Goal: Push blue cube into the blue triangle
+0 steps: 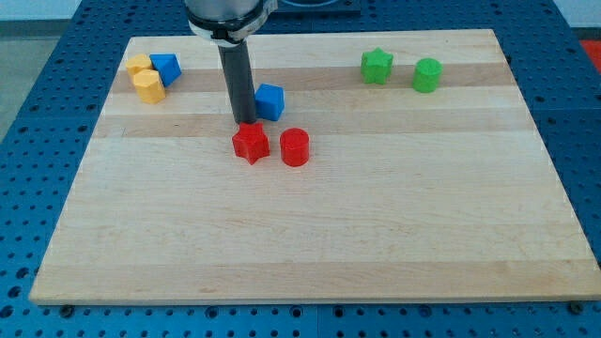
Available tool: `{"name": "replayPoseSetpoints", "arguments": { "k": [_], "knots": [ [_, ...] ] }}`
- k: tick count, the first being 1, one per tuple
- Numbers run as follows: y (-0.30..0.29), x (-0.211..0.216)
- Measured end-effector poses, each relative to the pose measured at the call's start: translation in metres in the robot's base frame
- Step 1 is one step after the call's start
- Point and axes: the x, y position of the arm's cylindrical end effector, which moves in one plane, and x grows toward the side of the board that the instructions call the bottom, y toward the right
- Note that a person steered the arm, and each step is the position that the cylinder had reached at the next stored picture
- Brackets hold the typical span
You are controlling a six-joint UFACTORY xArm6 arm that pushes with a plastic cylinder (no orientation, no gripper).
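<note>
The blue cube (270, 101) lies on the wooden board (310, 235), a little left of centre near the view's top. The blue triangle (167, 68) lies at the upper left, touching the yellow blocks. My tip (243, 123) is at the end of the dark rod, just left of and slightly below the blue cube, close to it or touching it. The tip stands just behind the red star-shaped block (251, 143).
Two yellow blocks (146, 80) sit at the upper left beside the blue triangle. A red cylinder (295, 147) lies right of the red star. A green star-like block (377, 66) and a green cylinder (427, 75) lie at the upper right.
</note>
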Motion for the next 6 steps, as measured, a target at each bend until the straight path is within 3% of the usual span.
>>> {"name": "replayPoseSetpoints", "arguments": {
  "k": [1,3,6],
  "knots": [
    [-0.006,0.000],
    [0.056,-0.001],
    [0.053,-0.060]
  ]
}}
